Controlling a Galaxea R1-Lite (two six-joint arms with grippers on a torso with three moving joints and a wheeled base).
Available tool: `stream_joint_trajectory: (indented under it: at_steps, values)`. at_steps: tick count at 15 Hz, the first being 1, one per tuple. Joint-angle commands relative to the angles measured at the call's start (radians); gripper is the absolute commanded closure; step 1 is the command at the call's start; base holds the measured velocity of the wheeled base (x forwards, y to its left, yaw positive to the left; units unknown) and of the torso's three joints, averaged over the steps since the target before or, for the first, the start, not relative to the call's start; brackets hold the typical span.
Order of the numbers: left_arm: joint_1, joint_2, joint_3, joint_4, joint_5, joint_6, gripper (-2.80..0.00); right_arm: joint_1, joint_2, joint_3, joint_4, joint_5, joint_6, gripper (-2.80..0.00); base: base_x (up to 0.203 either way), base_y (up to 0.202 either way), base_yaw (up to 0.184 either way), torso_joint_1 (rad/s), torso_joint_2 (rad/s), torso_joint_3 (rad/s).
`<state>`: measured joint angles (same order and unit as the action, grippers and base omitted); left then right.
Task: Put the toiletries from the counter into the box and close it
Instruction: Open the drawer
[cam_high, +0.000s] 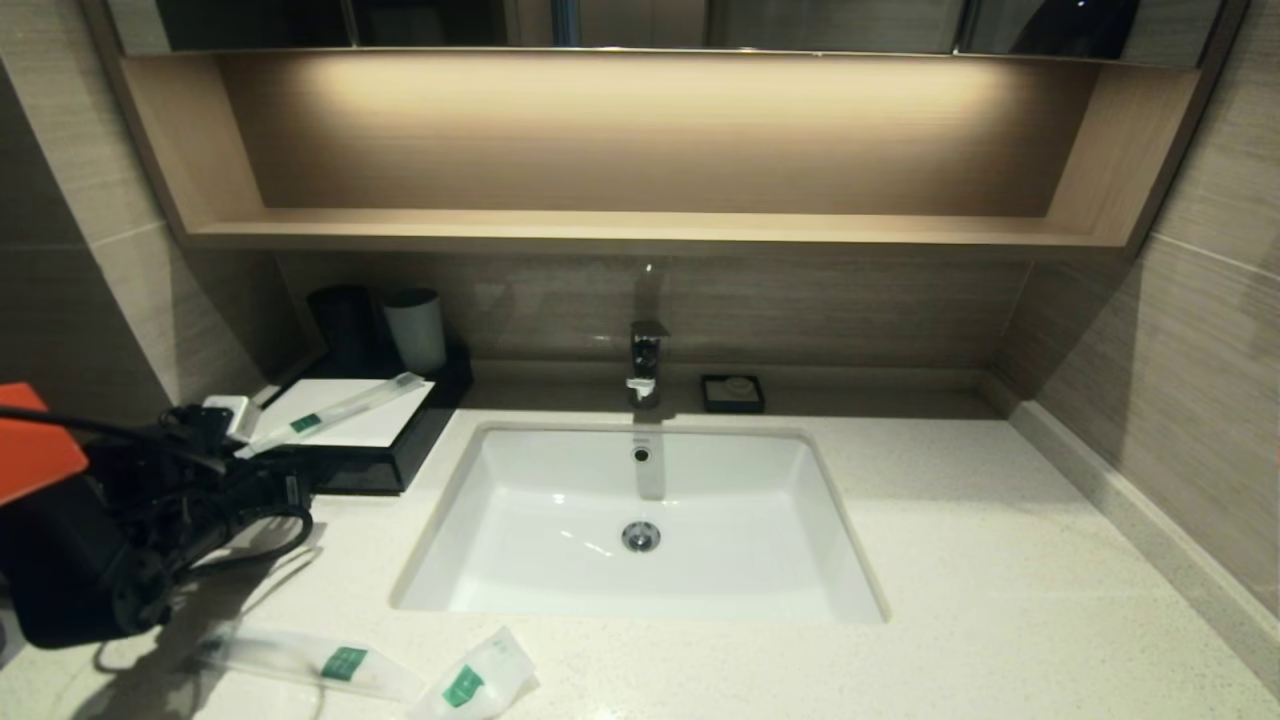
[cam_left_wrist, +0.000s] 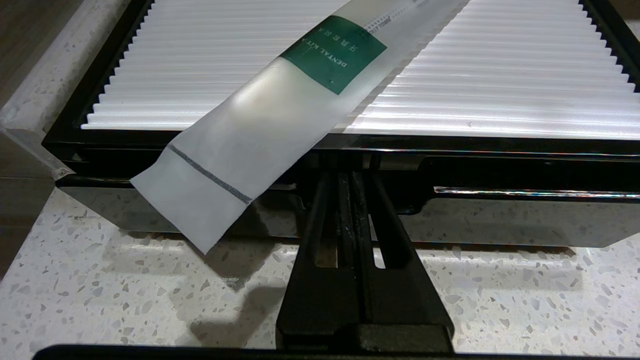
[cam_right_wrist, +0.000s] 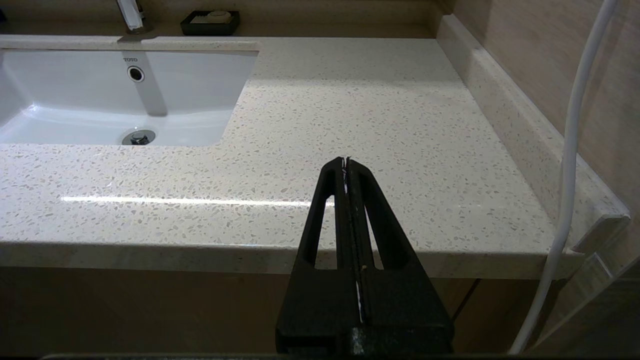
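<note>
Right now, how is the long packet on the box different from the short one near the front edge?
The long packet is slim and lies on the box, overhanging its edge. The short packet is wider and lies on the counter. Both are frosted white with a green label.

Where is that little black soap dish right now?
The soap dish sits at the back of the counter, just right of the faucet, behind the sink.
</note>
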<state>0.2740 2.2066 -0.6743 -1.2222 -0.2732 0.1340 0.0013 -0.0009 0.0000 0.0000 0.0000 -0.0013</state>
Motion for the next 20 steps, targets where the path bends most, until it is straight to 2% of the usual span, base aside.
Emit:
stream_joint_trajectory:
  at_steps: [1,8,20]
  values:
    - [0.001,-0.007,-0.001,-0.003,-0.001,0.001,0.00,0.000,0.001,0.002,0.000,0.000,0.000,0.00,0.000,0.000,0.000,0.000,0.00,0.000]
    - [0.001,-0.015,-0.001,0.012,0.000,0.002,0.00,0.000,0.001,0.002,0.000,0.000,0.000,0.00,0.000,0.000,0.000,0.000,0.00,0.000]
    - [0.002,-0.073,-0.004,0.104,0.002,0.006,0.00,0.000,0.001,0.002,0.000,0.000,0.000,0.00,0.000,0.000,0.000,0.000,0.00,0.000]
